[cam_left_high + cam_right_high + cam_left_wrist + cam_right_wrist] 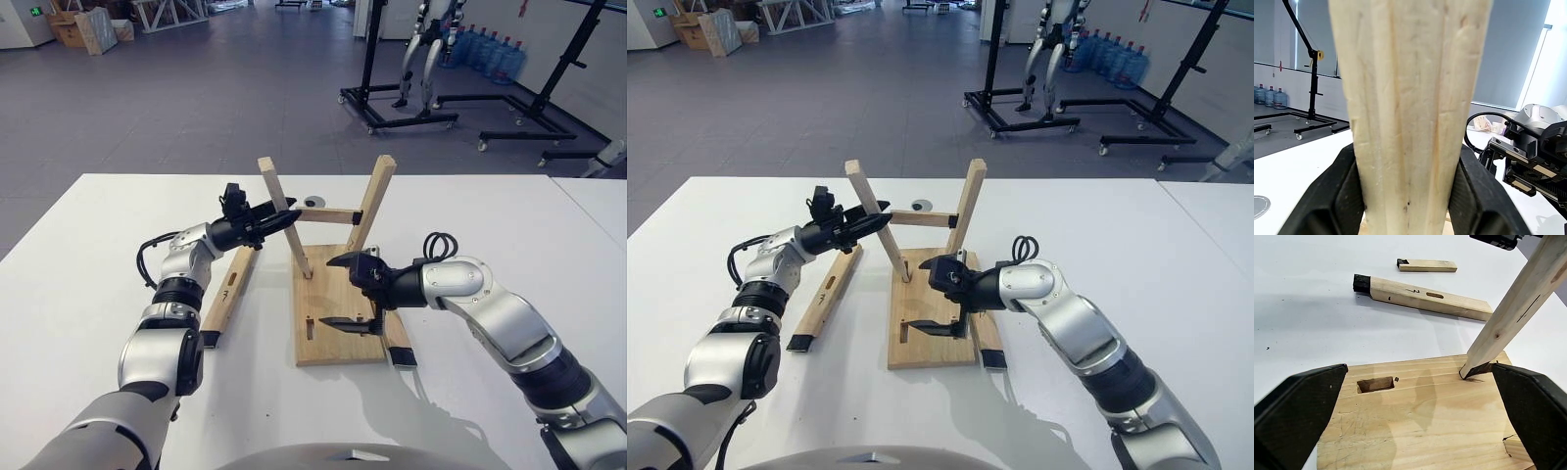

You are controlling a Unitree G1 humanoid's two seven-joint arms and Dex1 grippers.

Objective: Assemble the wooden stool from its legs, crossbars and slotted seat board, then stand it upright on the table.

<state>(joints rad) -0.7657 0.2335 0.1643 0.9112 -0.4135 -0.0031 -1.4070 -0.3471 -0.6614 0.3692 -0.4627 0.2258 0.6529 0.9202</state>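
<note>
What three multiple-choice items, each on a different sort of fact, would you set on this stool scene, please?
1. Where does the flat pale wooden seat board lie?
A on the white table
B against a rack
C on the floor

2. How many pale wooden legs stand up from the board?
A one
B two
C four

3. How is the black two-fingered right gripper?
A open and empty
B shut on a leg
C shut on a crossbar

Answers:
1. A, the board rests flat on the table.
2. B, the left leg, clamped in the left gripper, and the right leg both rise tilted from the board.
3. A, its fingers stand wide apart above the board.
</note>
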